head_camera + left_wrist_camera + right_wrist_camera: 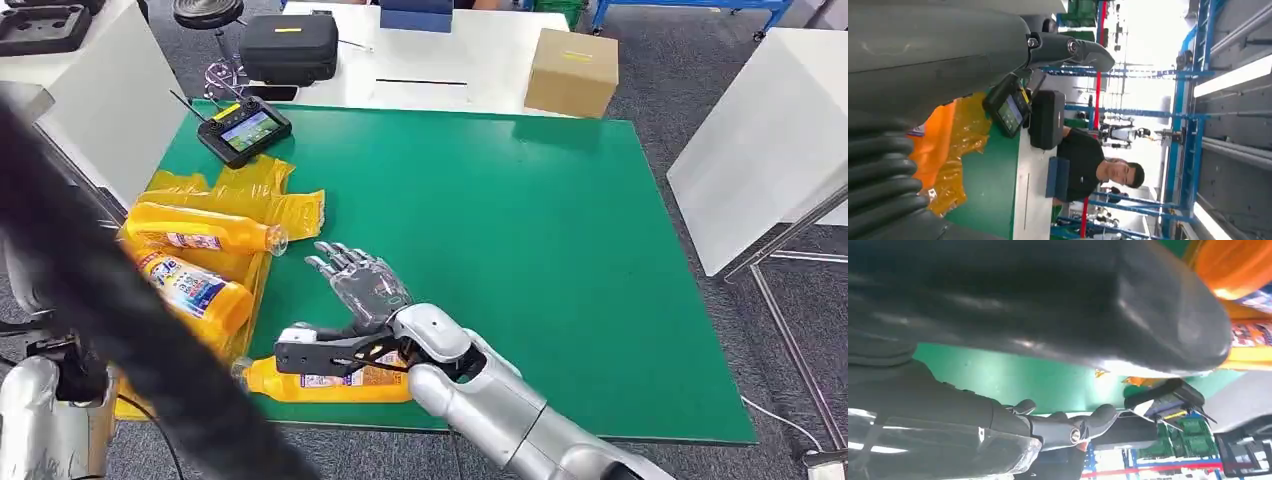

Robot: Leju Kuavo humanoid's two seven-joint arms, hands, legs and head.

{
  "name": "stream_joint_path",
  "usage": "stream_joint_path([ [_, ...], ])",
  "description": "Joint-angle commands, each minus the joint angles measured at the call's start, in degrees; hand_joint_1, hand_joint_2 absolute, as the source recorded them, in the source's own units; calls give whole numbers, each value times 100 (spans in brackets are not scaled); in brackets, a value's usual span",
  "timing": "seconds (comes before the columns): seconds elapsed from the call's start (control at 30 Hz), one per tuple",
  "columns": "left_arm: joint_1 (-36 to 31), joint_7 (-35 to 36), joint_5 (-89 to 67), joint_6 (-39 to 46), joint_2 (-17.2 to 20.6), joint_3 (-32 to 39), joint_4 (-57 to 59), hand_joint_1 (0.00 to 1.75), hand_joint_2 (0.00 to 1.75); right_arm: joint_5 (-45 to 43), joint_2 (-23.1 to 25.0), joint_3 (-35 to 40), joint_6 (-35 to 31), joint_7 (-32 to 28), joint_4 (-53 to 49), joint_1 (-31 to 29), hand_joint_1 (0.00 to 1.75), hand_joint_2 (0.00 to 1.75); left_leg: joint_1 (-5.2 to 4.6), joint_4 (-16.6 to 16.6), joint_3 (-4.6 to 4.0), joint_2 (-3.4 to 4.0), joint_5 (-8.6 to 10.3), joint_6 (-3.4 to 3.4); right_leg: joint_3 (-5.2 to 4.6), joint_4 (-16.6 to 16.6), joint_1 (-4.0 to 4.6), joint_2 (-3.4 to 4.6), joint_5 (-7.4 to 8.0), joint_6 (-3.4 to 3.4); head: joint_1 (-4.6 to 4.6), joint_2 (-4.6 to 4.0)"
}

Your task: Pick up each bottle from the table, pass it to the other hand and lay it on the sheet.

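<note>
Over the near bottle (330,380), right robot hand (362,285) hovers, fingers spread.

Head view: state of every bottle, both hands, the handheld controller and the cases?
Upper bottle: lying on yellow sheet.
Middle bottle: lying on the sheet.
Near bottle: lying on green mat, partly under the right wrist.
Right robot hand: open, fingers spread, holding nothing.
Left robot hand: holding nothing visible.
Handheld controller: screen lit.
Black case: closed.
Cardboard box: closed.
</note>
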Motion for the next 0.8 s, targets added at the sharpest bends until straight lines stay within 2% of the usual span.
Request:
stream_joint_path([
  [0.03,358,47,6,-48,-357,476,-368,0,0,755,-587,-29,-823,258,-1472,750,0,0,6,-12,22,-7,-2,-25,25,-15,4,-9,-4,-11,0,0],
  [0.13,405,44,-25,-69,-313,549,-307,0,0,984,-719,-151,-961,295,-1885,1188,0,0,10,-14,24,-10,-4,-24,29,-23,8,-12,-4,-10,2,0],
  [0.4,102,-8,-28,-139,-233,520,124,0,0,752,-567,-124,-819,326,-1271,1268,0,0,4,-15,26,-12,-1,-32,22,-16,3,-15,-4,-15,0,0],
  [0.6,83,-28,-39,-128,-243,553,239,0,0,694,-572,-46,-796,361,-1136,1643,0,0,5,-20,33,-14,-1,-34,8,-22,4,-18,-3,-17,-2,0],
  [0.8,-59,-29,-56,-150,-276,542,378,0,0,748,-532,-10,-658,451,-799,1567,0,0,4,-13,23,-9,-4,-27,0,-17,5,-12,-2,-12,0,0],
])
